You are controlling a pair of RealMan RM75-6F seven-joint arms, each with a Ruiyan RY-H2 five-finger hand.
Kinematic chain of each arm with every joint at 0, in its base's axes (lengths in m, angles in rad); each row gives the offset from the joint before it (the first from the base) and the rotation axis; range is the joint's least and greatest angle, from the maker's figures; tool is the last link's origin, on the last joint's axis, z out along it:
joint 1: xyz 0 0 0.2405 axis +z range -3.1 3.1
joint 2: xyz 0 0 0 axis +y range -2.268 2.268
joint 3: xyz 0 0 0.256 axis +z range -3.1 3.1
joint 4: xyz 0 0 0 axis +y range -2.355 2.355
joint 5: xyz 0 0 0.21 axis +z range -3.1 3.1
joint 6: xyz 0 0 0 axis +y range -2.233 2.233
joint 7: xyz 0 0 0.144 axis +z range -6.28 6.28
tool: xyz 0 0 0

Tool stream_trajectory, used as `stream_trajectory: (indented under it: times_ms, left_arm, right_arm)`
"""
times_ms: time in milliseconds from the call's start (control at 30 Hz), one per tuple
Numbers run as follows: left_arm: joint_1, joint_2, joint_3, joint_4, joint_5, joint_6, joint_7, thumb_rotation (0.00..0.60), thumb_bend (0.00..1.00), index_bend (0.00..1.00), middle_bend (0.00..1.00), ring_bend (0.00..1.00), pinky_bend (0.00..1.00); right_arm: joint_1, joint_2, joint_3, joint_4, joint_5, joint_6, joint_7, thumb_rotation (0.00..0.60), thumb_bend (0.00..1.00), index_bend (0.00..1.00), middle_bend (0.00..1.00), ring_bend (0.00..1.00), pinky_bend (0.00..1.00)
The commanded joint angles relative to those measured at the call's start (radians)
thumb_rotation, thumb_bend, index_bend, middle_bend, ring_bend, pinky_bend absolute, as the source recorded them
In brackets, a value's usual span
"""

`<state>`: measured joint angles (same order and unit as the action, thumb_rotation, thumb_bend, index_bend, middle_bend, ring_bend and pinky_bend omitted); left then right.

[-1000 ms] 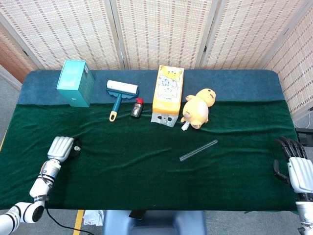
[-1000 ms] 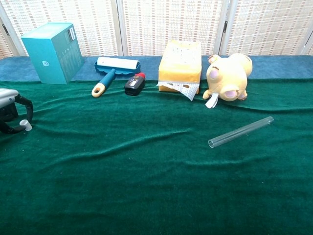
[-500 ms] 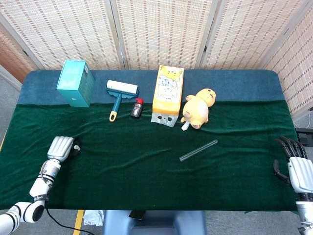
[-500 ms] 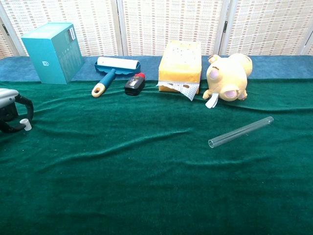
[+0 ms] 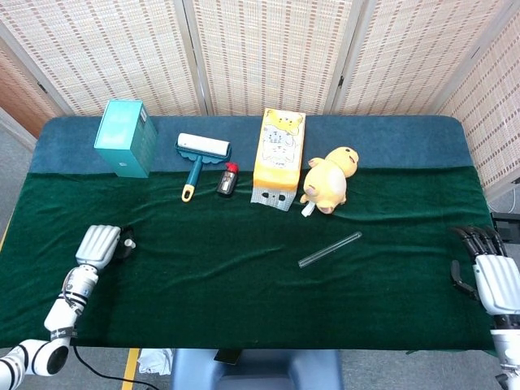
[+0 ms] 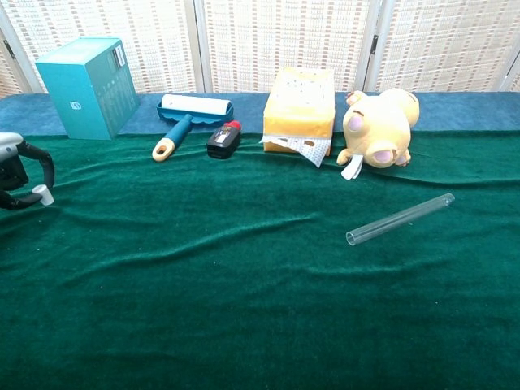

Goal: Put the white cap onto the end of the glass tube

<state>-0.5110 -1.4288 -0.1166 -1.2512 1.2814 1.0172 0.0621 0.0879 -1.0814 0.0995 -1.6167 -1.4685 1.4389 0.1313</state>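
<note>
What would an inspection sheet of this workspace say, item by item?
Surface: green cloth, wrinkled, over the table.
Job's things: white cap pinched in left hand; glass tube lying uncapped on the cloth.
Clutter: teal box, lint roller, small black and red item, yellow carton, plush toy along the back.
Hands: left hand holds the cap; right hand holds nothing, fingers apart.
Cables: nothing seen on the table.
Surroundings: woven screens.

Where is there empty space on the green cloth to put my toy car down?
The widest bare patch is the front of the green cloth, between the left robot hand with the white cap and the glass tube. The strip in front of the tube is bare too. The back is crowded: teal box, lint roller, yellow package, plush toy.
</note>
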Motion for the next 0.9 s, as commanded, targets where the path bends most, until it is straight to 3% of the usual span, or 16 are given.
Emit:
stream_trajectory:
  times_ms: [33, 133, 267, 333, 400, 533, 667, 900]
  left_arm:
    - [0.012, 0.032, -0.003, -0.053, 0.011, 0.028, -0.001, 0.600, 0.47, 0.57, 1.00, 0.92, 0.82]
    - [0.018, 0.046, -0.001, -0.083, 0.017, 0.045, 0.006, 0.600, 0.47, 0.57, 1.00, 0.92, 0.82]
    - [0.027, 0.065, 0.002, -0.125, 0.025, 0.064, 0.015, 0.600, 0.47, 0.57, 1.00, 0.92, 0.82]
    - [0.031, 0.072, 0.003, -0.143, 0.029, 0.074, 0.021, 0.600, 0.47, 0.57, 1.00, 0.92, 0.82]
    - [0.034, 0.077, 0.005, -0.156, 0.032, 0.083, 0.026, 0.600, 0.47, 0.57, 1.00, 0.92, 0.82]
    - [0.041, 0.084, 0.011, -0.174, 0.036, 0.093, 0.033, 0.600, 0.47, 0.57, 1.00, 0.92, 0.82]
    - [0.048, 0.090, 0.017, -0.184, 0.033, 0.096, 0.040, 0.600, 0.47, 0.57, 1.00, 0.92, 0.82]
    - [0.058, 0.093, 0.020, -0.183, 0.027, 0.100, 0.034, 0.600, 0.47, 0.57, 1.00, 0.92, 0.82]
  right_arm:
    - [0.026, 0.004, 0.008, -0.018, -0.004, -0.025, -0.049, 0.600, 0.63, 0.20, 0.33, 0.23, 0.09]
    - [0.054, 0.001, 0.014, -0.029, -0.006, -0.054, -0.094, 0.600, 0.49, 0.22, 0.48, 0.40, 0.28]
    - [0.105, -0.010, 0.016, -0.044, -0.024, -0.108, -0.179, 0.600, 0.40, 0.28, 0.67, 0.70, 0.77]
    - [0.137, -0.019, 0.015, -0.054, -0.028, -0.152, -0.219, 0.600, 0.40, 0.30, 0.75, 0.82, 0.93]
    - [0.171, -0.037, 0.017, -0.052, -0.023, -0.197, -0.257, 0.600, 0.40, 0.31, 0.82, 0.90, 0.99]
    - [0.233, -0.084, 0.015, -0.036, -0.011, -0.282, -0.328, 0.600, 0.40, 0.35, 0.93, 0.99, 1.00]
    - [0.285, -0.113, 0.007, -0.032, 0.026, -0.376, -0.386, 0.600, 0.40, 0.38, 0.97, 1.00, 1.00]
    - [0.344, -0.193, 0.010, 0.019, 0.079, -0.440, -0.465, 0.600, 0.40, 0.40, 0.98, 1.00, 1.00]
